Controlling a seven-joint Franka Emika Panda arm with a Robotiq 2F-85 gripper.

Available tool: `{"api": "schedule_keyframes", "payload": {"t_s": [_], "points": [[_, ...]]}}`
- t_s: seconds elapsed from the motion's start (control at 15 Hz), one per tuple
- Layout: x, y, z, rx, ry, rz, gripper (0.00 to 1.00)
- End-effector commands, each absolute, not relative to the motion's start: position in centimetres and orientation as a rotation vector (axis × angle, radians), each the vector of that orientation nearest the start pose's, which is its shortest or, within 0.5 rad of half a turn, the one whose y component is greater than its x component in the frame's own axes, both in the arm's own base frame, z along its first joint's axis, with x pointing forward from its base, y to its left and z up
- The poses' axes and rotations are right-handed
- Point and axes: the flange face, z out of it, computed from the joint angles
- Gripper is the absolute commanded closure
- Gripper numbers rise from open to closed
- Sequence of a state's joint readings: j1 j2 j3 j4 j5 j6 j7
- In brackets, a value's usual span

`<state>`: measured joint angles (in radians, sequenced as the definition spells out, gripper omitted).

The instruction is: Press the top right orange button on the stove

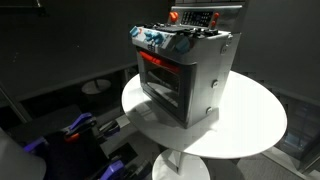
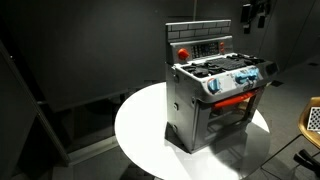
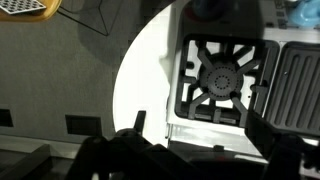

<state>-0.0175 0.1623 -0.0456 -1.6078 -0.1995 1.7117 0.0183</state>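
Observation:
The silver-grey toy stove (image 1: 190, 75) with a red-handled door stands on a round white table (image 1: 255, 125) and shows in both exterior views (image 2: 215, 95). Its raised back panel (image 2: 203, 45) carries orange-red buttons, seen too in the other exterior view (image 1: 197, 17). My gripper (image 2: 255, 14) hangs above and behind the stove's right side, clear of the panel. In the wrist view the gripper (image 3: 200, 135) is open and empty, with its fingers framing the back edge of the stove top. A black burner grate (image 3: 218, 78) lies beyond them.
Blue and purple objects (image 1: 75, 128) lie on the floor beside the table, along with a small white disc (image 1: 95, 87). A yellowish mesh object (image 2: 312, 120) stands at the frame's right edge. The table rim (image 2: 135, 150) is bare.

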Motion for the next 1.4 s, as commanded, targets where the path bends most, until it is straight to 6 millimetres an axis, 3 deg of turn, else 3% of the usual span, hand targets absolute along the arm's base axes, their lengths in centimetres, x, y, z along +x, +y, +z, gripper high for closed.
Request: {"api": "schedule_keyframes", "payload": {"t_s": [0.0,0.93,1.33], "points": [[57.8,-5.0,53.9,-3.294,-0.03,0.155,0.0],[48.4,-2.1,55.0,-3.211,-0.018,0.027,0.0],[46.6,-1.5,55.0,-3.215,-0.038,0.017,0.0]]}}
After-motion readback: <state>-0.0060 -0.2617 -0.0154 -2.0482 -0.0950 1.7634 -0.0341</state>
